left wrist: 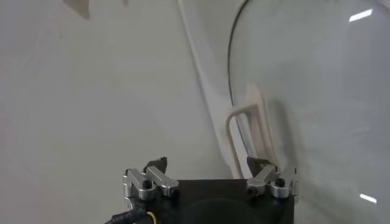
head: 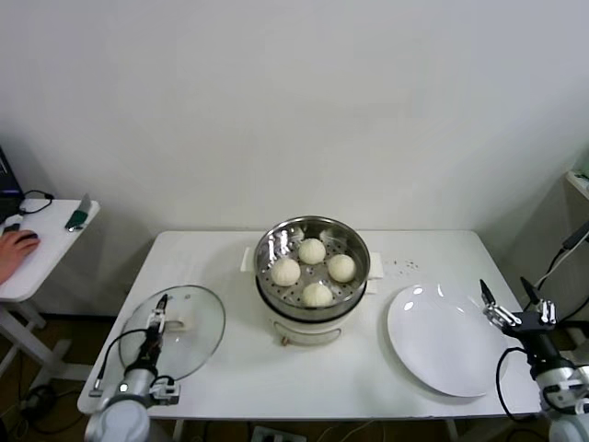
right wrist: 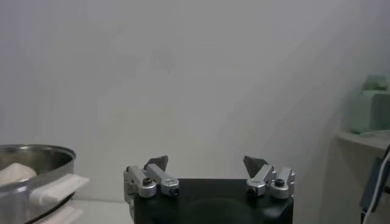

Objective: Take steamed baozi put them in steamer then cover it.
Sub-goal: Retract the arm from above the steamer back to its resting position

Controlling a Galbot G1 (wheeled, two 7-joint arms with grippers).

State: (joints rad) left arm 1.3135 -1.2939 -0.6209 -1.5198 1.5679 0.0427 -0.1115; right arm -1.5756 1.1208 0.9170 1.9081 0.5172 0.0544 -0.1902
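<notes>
Several off-white baozi (head: 312,250) lie inside the shiny steamer (head: 354,241), which stands on its cream pot base at the table's centre. The glass cover (head: 198,336) with its white handle (head: 177,324) lies flat on the table at the front left. My left gripper (head: 160,311) hovers open over the cover. In the left wrist view the handle (left wrist: 247,122) and cover (left wrist: 304,91) lie just beyond the empty left gripper (left wrist: 210,163). My right gripper (head: 511,299) is open and empty at the table's right edge. The right wrist view shows that gripper (right wrist: 206,161), the steamer rim (right wrist: 36,158) and one baozi (right wrist: 11,173).
An empty white plate (head: 442,339) lies on the white table (head: 239,378) between the steamer and my right gripper. A small side table (head: 51,244) at the far left carries a person's hand (head: 11,250). A shelf (right wrist: 365,137) stands to the right.
</notes>
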